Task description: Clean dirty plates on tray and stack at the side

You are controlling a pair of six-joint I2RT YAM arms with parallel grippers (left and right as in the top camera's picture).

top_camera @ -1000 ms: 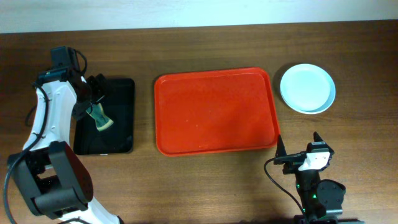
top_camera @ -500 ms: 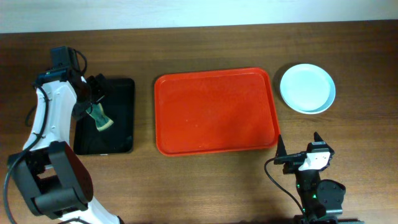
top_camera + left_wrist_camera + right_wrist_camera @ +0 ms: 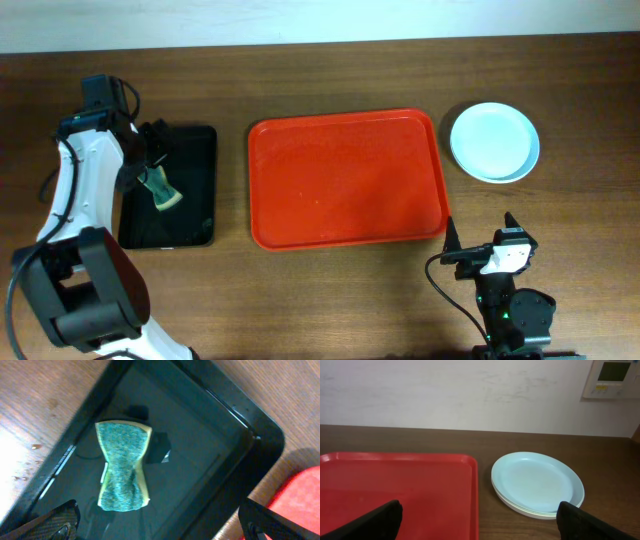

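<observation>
The red tray (image 3: 345, 180) lies mid-table with nothing on it; its corner shows in the right wrist view (image 3: 395, 490). The pale blue plates (image 3: 494, 141) sit stacked on the table to the tray's right, and show in the right wrist view (image 3: 537, 482) with no smear visible. My left gripper (image 3: 152, 160) is open above a green and yellow sponge (image 3: 123, 466) that lies in the black tray (image 3: 210, 450). My right gripper (image 3: 478, 250) is open and empty near the front edge, below the tray's right corner.
The black tray (image 3: 168, 185) stands left of the red tray and holds the sponge (image 3: 161, 189). Wet drops lie on the table beside it (image 3: 25, 462). A wall runs behind the table's far edge.
</observation>
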